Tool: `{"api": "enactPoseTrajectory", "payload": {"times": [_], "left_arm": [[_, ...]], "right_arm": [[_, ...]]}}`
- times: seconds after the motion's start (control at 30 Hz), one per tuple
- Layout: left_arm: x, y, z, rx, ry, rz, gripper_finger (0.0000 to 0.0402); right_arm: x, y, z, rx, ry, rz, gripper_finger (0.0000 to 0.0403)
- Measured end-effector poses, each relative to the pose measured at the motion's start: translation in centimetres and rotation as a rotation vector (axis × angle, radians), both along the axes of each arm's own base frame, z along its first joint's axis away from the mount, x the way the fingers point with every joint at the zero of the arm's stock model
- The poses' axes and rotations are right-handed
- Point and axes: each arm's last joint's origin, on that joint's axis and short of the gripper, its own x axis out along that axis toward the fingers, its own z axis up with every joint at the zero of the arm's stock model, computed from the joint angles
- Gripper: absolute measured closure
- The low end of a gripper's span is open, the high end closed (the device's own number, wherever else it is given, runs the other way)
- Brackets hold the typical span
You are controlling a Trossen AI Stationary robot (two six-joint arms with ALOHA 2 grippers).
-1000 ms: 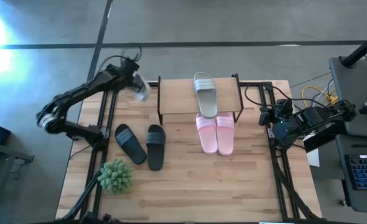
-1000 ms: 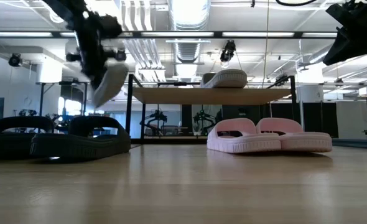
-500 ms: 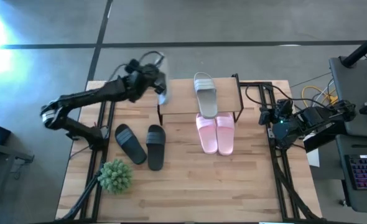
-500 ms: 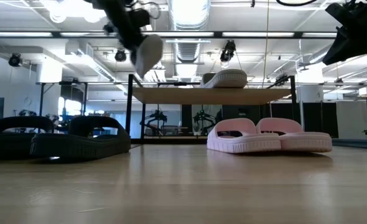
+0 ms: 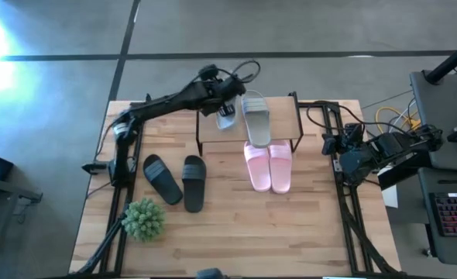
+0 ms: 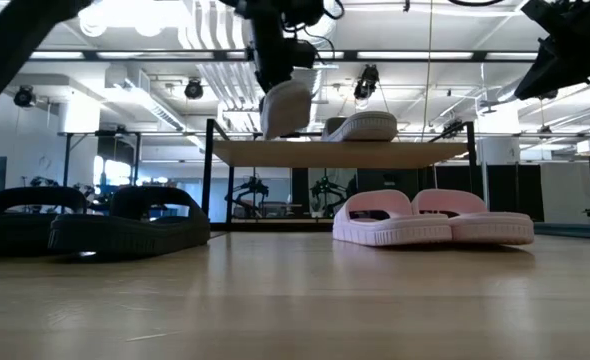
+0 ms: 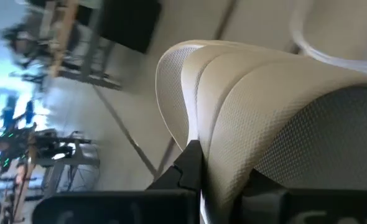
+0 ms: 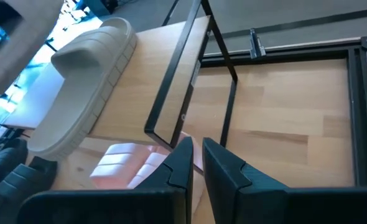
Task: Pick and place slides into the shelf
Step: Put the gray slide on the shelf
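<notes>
One grey-white slide (image 5: 227, 116) hangs in your left end effector (image 5: 222, 108) over the shelf (image 5: 213, 133); five more are placed or waiting.
Nearest you, the green plant ball (image 5: 144, 218) sits at the tabletop's (image 5: 236, 232) near left, clear of your route. Beyond it the black pair (image 5: 174, 180) lies left of centre and the pink pair (image 5: 269, 166) just in front of the shelf, both on the tabletop. Farther on, your left end effector is clamped on the slide's edge above the shelf's left half; judge it light, soft foam that bends and could swing or slip, so grip the sole firmly. Its mate (image 5: 255, 118) already lies on the board just to the right, so set down beside it without nudging. Your right end effector (image 5: 338, 159) waits at the right edge, fingers nearly together, holding nothing.
</notes>
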Motion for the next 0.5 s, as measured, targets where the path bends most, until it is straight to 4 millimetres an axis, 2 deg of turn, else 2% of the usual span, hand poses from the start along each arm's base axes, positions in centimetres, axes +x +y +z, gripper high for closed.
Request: {"api": "enactPoseTrajectory", "payload": {"times": [0.2,0.5], "left_arm": [[1.3,-1.1,-0.4,-0.061,0.043,-0.061,0.0402],[1.4,-1.9,-2.5,-0.103,0.13,-0.061,0.0402]], "right_arm": [[0.0,0.0,0.0,-0.003,0.003,0.003,0.0374],[0.1,0.0,-0.1,-0.007,0.011,0.004,0.0374]]}}
